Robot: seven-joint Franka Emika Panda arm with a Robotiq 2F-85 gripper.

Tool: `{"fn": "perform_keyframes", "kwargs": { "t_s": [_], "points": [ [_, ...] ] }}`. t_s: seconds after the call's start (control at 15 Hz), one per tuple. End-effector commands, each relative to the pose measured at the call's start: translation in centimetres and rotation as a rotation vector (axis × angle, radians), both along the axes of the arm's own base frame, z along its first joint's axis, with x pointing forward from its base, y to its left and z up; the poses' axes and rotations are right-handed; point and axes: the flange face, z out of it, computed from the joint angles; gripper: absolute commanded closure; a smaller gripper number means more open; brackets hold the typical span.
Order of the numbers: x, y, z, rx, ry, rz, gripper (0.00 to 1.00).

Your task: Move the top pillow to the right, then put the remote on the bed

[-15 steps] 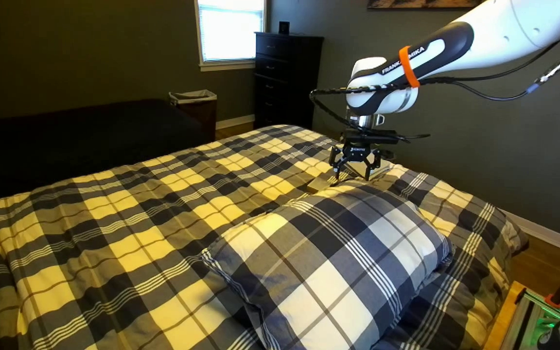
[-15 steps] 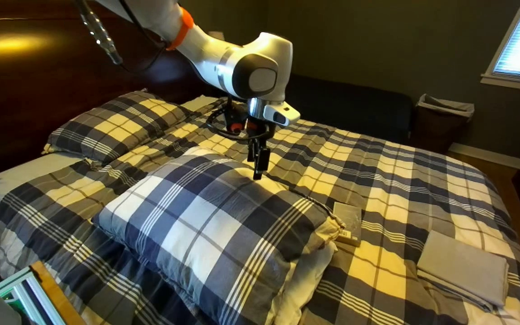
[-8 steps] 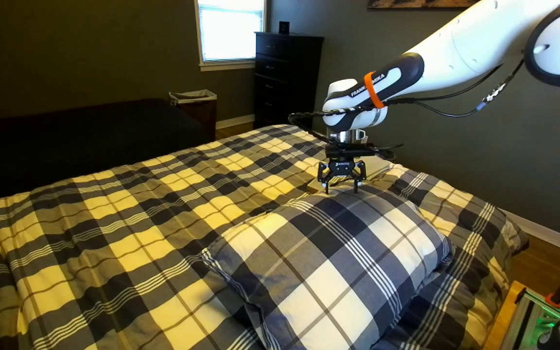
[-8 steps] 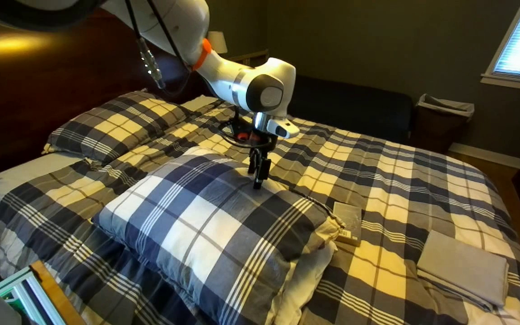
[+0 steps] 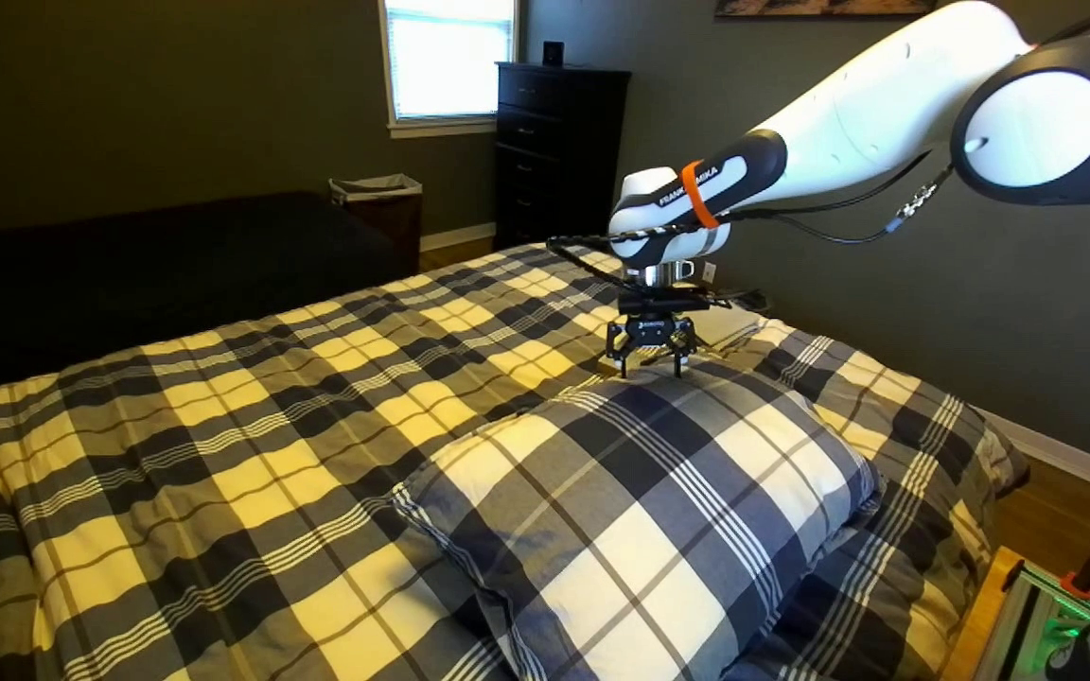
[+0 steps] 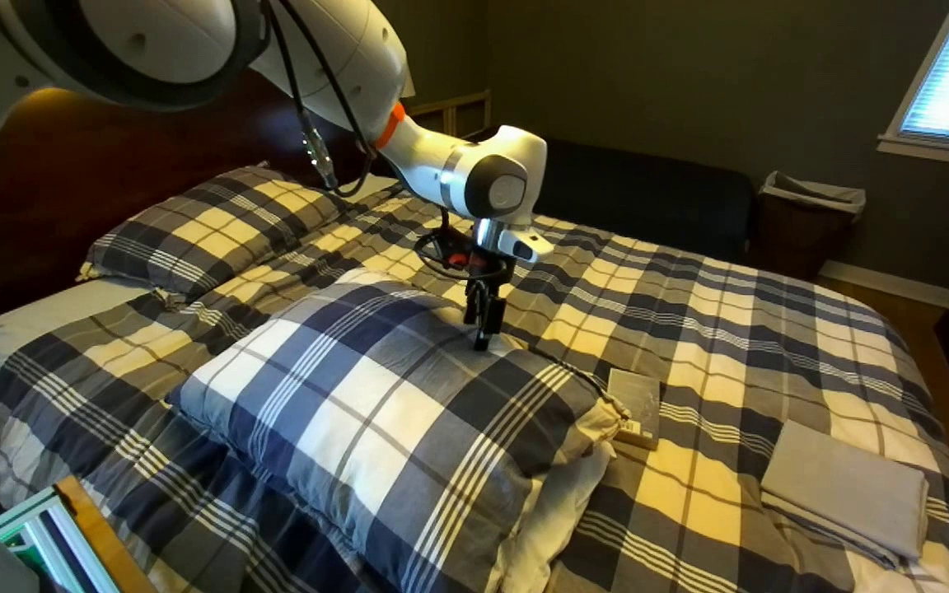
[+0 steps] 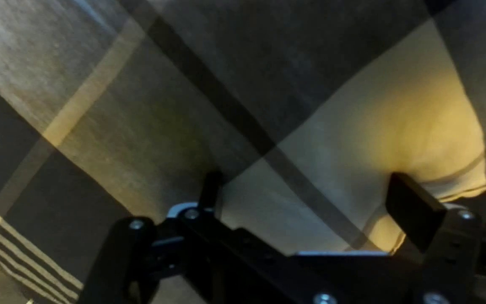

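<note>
Probably at the grasp of the top pillow (image 6: pixel 388 399). Line up over the seamed margin, press down gently, then close on a deep bunch of cloth and filling rather than a thin skin; lift slightly before dragging right, to avoid hauling along the white pillow (image 6: pixel 558 504) beneath. Seen with fingers (image 7: pixel 412 211) apart, nothing gripped, poised at the pillow's long edge facing away from the wood-edged stand (image 6: pixel 105 535); cannot tell touching from just above. Look for the pillow near the side edge of the bed (image 5: pixel 223 482) by that stand. Unable to find the remote in any view.
</note>
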Motion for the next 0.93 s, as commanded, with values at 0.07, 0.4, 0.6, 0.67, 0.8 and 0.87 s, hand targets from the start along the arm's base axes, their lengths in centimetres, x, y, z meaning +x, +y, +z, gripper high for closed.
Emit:
{"fn": "perform_keyframes", "kwargs": {
  "t_s": [0.07,0.4,0.6,0.67,0.8,0.87],
  "points": [
    [1.2,-1.0,1.3,-0.01,-0.037,-0.021,0.0],
    [1.5,-0.8,-1.1,-0.008,0.019,-0.019,0.0],
    [1.3,-0.2,-4.1,-0.007,0.084,-0.009,0.0],
    [1.1,0.1,-5.4,-0.006,0.117,-0.002,0.0],
    [0.8,0.9,-7.7,-0.007,0.182,0.013,0.0],
    [0.7,1.2,-8.5,-0.007,0.208,0.018,0.0]
  ]
}}
